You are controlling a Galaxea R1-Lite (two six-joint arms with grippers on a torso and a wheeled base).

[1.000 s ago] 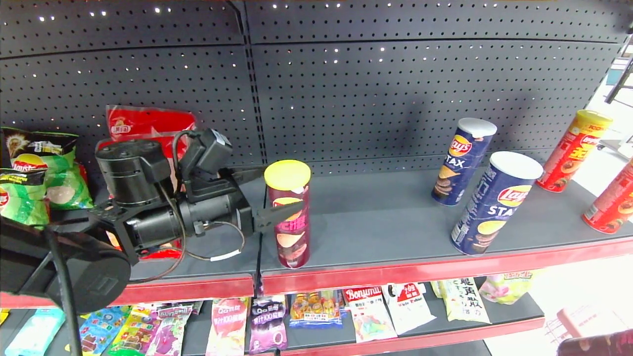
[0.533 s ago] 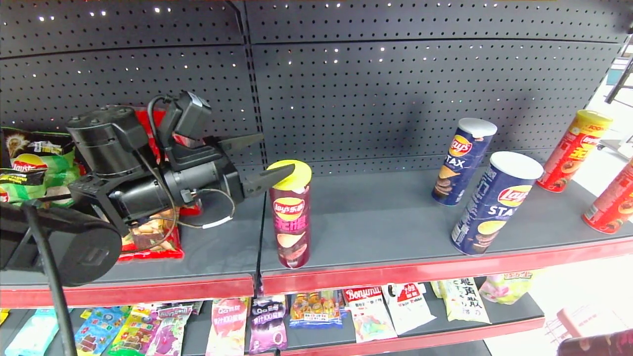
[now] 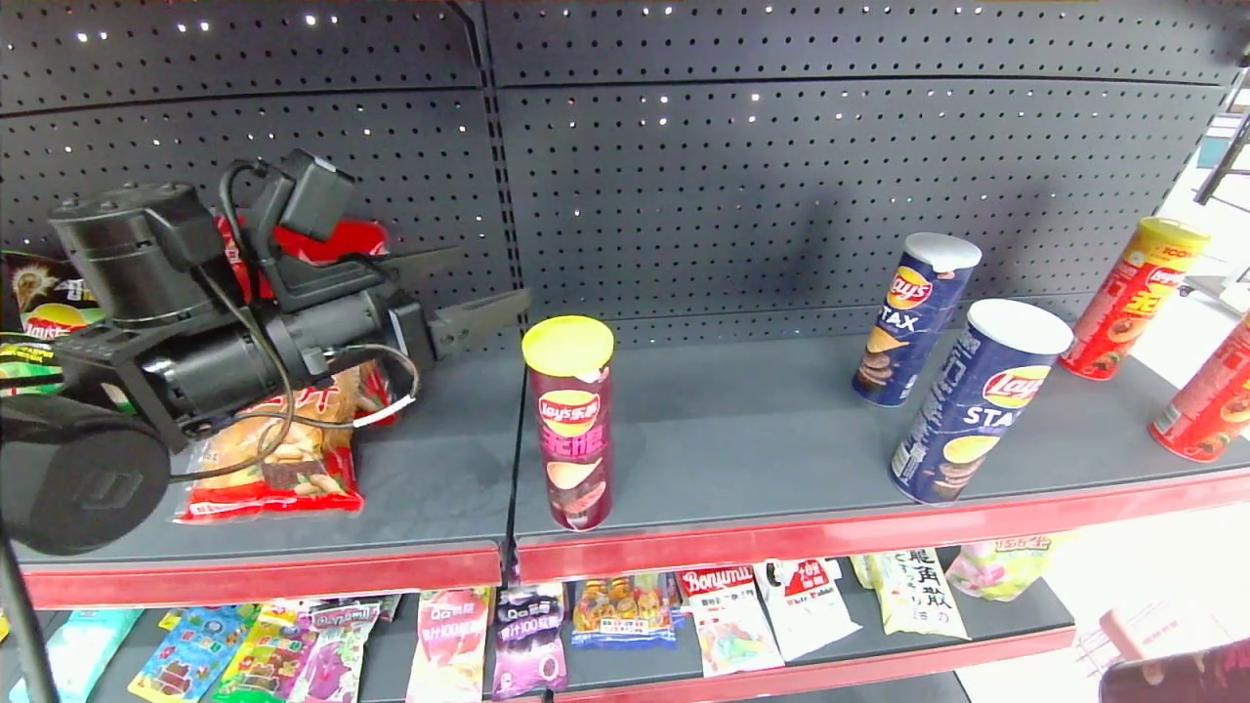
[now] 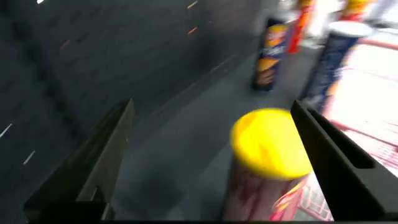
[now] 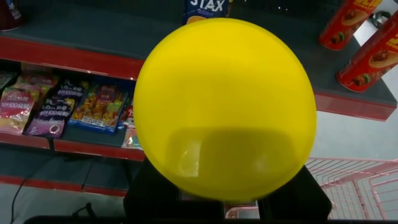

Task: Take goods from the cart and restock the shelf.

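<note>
Farthest behind the left gripper [image 3: 493, 278], at the far left, green crisp bags [image 3: 39, 322] lean at the back of the shelf [image 3: 742, 449], and a red snack bag [image 3: 283, 459] lies under that arm's wrist. The gripper hovers above the shelf board, its fingers spread wide with nothing between them. Just past its fingertips and a little lower stands the purple can [image 3: 576, 430], upright near the shelf's front edge. The left wrist view adds that the can stands nearer one finger than the other, touching neither. Well beyond it stand two blue cans [image 3: 913, 317], then two red cans [image 3: 1133, 298]; the head view also takes in the sweet packets [image 3: 625, 610] on the shelf below. In the right wrist view the right gripper [image 5: 224, 208] is clamped on a yellow-lidded can [image 5: 224, 106], lid towards the camera; the shelf lies ahead of it and the pink wire cart [image 5: 354, 186] beneath
</note>
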